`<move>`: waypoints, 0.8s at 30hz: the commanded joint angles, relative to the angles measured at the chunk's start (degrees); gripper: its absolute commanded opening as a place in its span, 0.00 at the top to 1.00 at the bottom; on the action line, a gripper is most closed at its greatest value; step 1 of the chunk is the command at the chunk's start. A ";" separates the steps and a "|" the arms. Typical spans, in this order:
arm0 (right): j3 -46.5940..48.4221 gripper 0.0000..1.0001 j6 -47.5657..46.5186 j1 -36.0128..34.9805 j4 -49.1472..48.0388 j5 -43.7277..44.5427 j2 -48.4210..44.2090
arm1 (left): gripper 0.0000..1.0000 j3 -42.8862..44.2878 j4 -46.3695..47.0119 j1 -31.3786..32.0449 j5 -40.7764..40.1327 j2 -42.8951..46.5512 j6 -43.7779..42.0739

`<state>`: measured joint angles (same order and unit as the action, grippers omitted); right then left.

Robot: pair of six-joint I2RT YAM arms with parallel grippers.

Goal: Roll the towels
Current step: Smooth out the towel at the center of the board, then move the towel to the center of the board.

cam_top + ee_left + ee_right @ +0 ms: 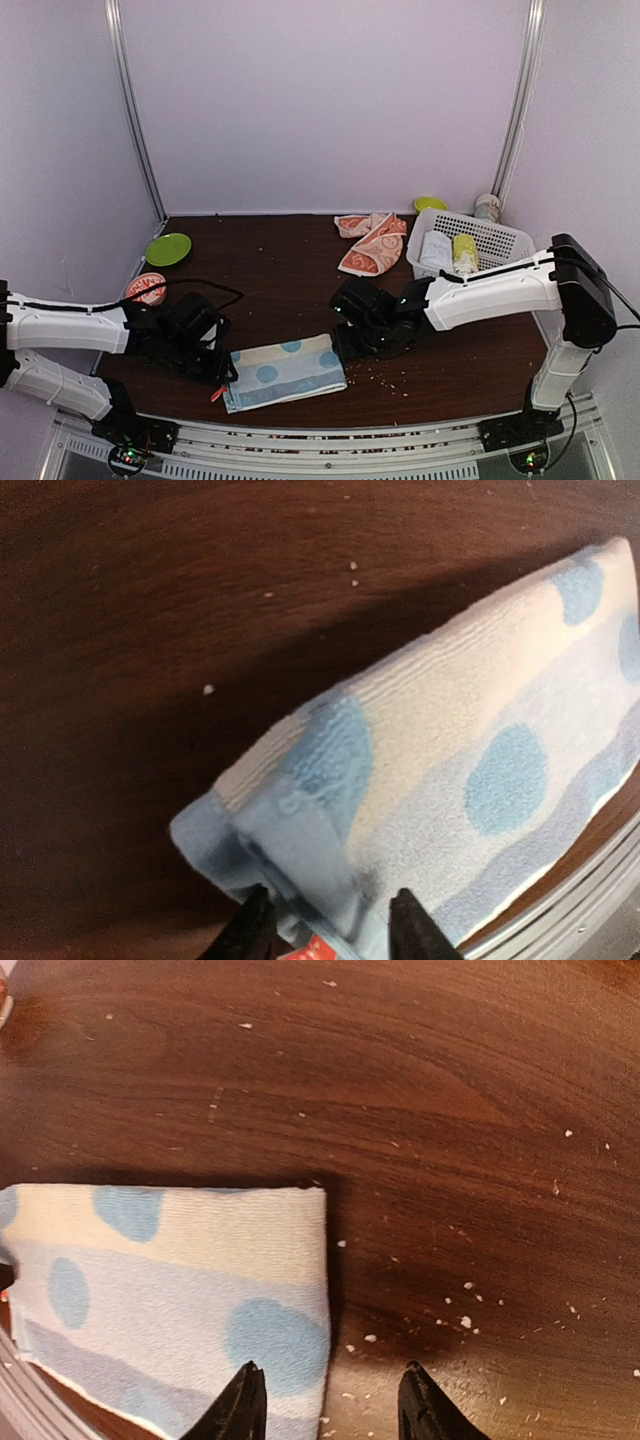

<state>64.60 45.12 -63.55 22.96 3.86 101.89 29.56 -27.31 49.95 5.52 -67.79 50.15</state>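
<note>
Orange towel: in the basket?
No, the orange towel lies on the table beside the basket.

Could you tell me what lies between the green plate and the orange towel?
Only bare tabletop lies between the green plate and the orange towel, as the top view shows.

Soft, even light fills the overhead view; the pale walls (320, 100) look bright and the dark table (290, 270) dull. In the left wrist view the towel (480, 770) throws a broad shadow up-left and its near corner blurs. The right wrist view is sharp, with mild glare on the table.
</note>
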 commanded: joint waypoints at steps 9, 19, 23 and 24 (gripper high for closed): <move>-3.73 0.57 1.72 -3.43 -4.44 -4.03 -3.50 | 0.45 10.22 -9.91 0.30 -1.47 10.14 -2.51; -6.57 0.57 3.64 -3.54 -7.17 -4.52 -4.50 | 0.84 8.95 1.52 0.12 -3.03 -4.82 -3.02; -6.90 0.58 3.53 -3.92 -7.51 -4.91 -4.98 | 0.94 3.54 1.87 -0.75 -6.89 -3.10 -0.58; -6.86 0.58 3.41 -4.07 -7.45 -4.96 -4.98 | 0.96 1.79 2.25 -1.12 -7.39 -2.27 0.19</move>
<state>58.43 48.07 -67.11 16.84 -0.54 98.45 36.16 -27.53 49.84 2.28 -72.60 47.94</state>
